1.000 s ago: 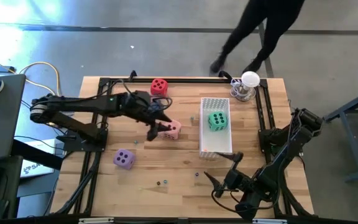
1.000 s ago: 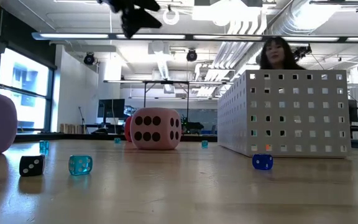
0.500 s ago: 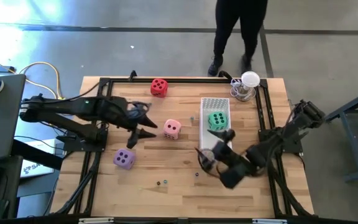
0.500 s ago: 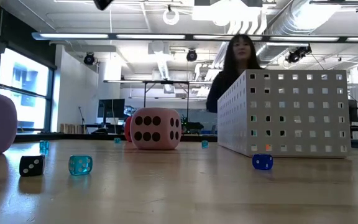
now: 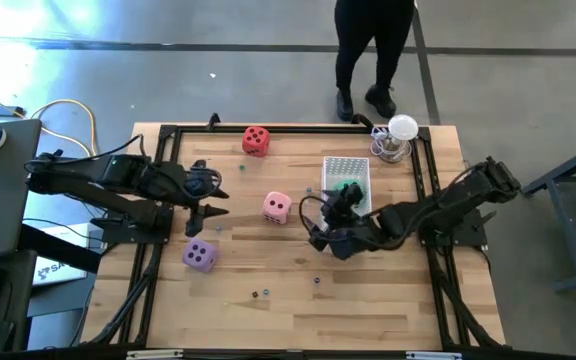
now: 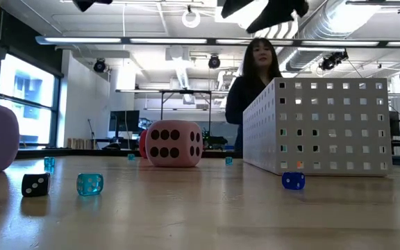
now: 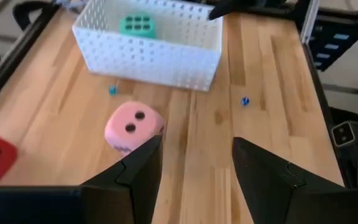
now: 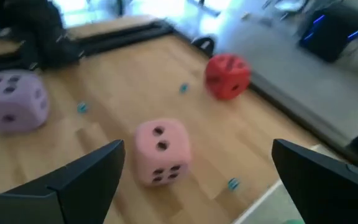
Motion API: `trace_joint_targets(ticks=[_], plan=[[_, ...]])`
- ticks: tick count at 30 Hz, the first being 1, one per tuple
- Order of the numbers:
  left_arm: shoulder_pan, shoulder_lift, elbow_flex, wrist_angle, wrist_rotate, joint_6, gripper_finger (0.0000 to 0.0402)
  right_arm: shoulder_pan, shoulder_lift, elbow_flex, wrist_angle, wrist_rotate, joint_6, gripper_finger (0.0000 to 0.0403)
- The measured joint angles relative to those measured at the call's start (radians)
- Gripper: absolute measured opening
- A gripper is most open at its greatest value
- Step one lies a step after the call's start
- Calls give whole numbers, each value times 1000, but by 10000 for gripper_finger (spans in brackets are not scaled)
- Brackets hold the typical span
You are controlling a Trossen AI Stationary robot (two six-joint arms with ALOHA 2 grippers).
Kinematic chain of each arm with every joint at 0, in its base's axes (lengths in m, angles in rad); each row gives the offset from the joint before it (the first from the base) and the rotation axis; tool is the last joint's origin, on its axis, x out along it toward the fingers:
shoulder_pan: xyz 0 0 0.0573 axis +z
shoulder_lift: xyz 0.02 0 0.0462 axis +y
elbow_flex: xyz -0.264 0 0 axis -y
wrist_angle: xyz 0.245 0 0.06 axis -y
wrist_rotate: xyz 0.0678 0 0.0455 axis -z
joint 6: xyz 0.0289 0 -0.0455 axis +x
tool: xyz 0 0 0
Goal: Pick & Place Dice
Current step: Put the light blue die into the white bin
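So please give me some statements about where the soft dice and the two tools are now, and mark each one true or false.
1. The green soft cube with dark pips lies inside the white perforated plastic basket. True.
2. The left tool holds the pink soft cube with dark pips. False: its fingers are empty, and the pink cube sits on the wooden table apart from them.
3. The right tool is open, with the pink cube ahead of it. True.
4. The red soft cube with dark pips is in the basket. False: it sits on the table near the far edge.
5. The purple soft cube with dark pips is stacked on the pink one. False: it rests on the table alone.
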Motion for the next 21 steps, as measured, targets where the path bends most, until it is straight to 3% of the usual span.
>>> trace_joint_targets(ticks=[10, 21], plan=[[-84, 4, -112, 152, -10, -54, 188, -57, 0, 0, 9, -367, 0, 398], [-114, 22, -120, 253, -14, -4, 188, -60, 0, 0, 69, -576, -1, 398]])
